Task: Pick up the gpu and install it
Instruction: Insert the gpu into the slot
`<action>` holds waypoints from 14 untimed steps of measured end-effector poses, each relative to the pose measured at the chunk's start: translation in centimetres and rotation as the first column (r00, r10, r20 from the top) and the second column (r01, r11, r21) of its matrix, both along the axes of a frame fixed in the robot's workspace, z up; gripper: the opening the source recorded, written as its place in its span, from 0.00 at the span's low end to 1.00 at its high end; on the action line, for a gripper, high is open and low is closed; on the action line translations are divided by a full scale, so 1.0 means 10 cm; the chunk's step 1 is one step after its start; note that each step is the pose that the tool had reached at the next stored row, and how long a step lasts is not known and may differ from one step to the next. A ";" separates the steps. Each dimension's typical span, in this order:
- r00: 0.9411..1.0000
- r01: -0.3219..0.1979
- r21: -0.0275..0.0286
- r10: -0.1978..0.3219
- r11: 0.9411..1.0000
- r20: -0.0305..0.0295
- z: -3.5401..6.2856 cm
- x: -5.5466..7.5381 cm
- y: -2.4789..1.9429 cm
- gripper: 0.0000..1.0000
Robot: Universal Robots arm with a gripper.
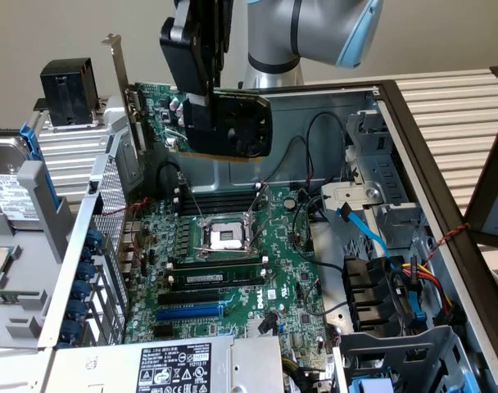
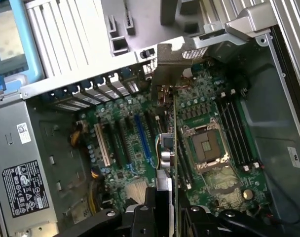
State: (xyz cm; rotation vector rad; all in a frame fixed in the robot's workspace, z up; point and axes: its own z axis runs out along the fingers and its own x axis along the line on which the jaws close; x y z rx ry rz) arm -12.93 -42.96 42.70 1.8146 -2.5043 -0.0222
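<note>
The claw [image 1: 206,123] is clenched on the gpu [image 1: 247,124] and holds it upright in the air above the far end of the open case [image 1: 331,131]. The card's bracket points to the exterior view's left. Below lie the motherboard [image 1: 233,311], the bare CPU socket [image 1: 223,237] and a memory stick [image 1: 210,279]. Cables [image 1: 372,237] crowd the exterior view's right, and a beige wall [image 1: 52,29] stands behind.

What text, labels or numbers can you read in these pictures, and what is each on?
No text can be read for certain.
Power supply label: print too small.
Drive sticker: too small.
Motherboard markings: blurred.
Case sticker: too small.
</note>
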 end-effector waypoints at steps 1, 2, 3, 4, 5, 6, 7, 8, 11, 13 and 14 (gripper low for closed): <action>1.000 -0.018 0.000 0.018 1.000 0.002 -0.005 0.00 0.000 0.27; 0.999 -0.036 0.000 0.036 0.999 0.004 -0.010 0.00 0.000 0.27; 0.999 -0.054 0.000 0.054 0.999 0.006 -0.017 0.00 0.000 0.27; 0.997 -0.072 0.000 0.072 0.997 0.007 -0.026 0.00 0.000 0.27; 0.996 -0.090 0.000 0.090 0.996 0.008 -0.039 0.00 0.000 0.27; 0.994 -0.108 0.000 0.108 0.994 0.008 -0.055 0.00 0.000 0.27; 0.992 -0.127 0.000 0.127 0.992 0.008 -0.074 0.00 0.000 0.27; 0.990 -0.143 0.000 0.143 0.990 0.008 -0.091 0.00 0.000 0.27; 0.983 -0.183 0.000 0.183 0.983 0.008 -0.146 0.00 0.000 0.27; 0.982 -0.188 0.000 0.188 0.982 0.007 -0.170 0.00 0.000 0.27; 0.982 -0.188 0.000 0.188 0.982 0.007 -0.171 0.00 0.000 0.27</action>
